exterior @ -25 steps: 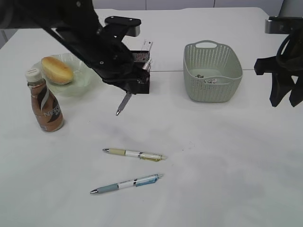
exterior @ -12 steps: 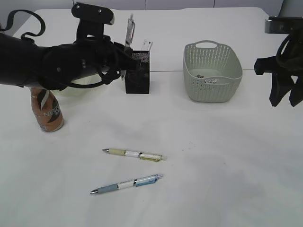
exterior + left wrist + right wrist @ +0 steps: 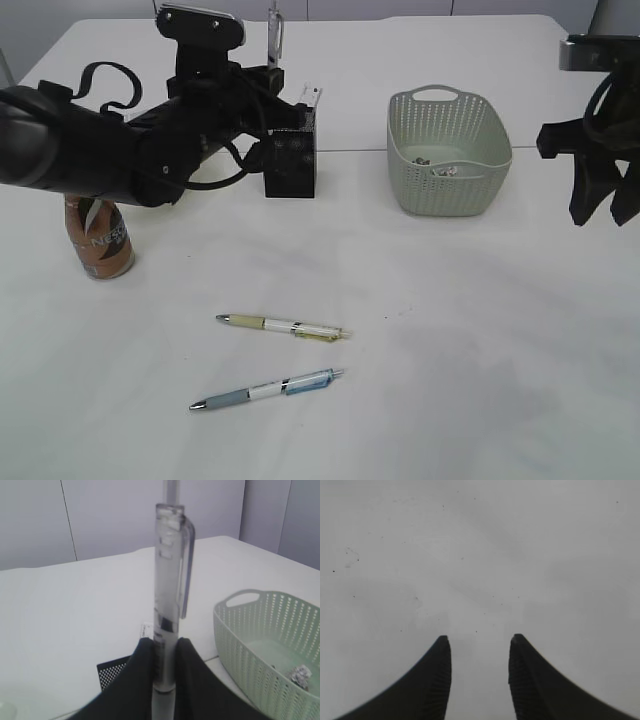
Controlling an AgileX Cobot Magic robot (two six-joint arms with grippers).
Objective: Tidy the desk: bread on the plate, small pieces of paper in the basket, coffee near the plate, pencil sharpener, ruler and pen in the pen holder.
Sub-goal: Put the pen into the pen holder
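My left gripper (image 3: 268, 90) is shut on a clear pen (image 3: 170, 600) and holds it upright beside the black mesh pen holder (image 3: 292, 165); the pen's top (image 3: 274, 35) rises above the arm. The holder's rim (image 3: 114, 672) shows behind the jaws (image 3: 164, 647). Two more pens lie on the table, a cream one (image 3: 283, 326) and a blue one (image 3: 268, 389). A coffee bottle (image 3: 98, 238) stands at the left. The grey-green basket (image 3: 448, 150) holds small paper bits (image 3: 299, 673). My right gripper (image 3: 479, 642) is open and empty over bare table at the right (image 3: 600, 200). Bread and plate are hidden behind my left arm.
A white card or ruler (image 3: 312, 97) sticks up out of the pen holder. The white table's (image 3: 450, 350) back edge lies behind the holder and basket.
My left arm swung from over the table up and back to the pen holder, turning the pen from tip-down to upright. It now covers the bread and plate. The right arm is still.
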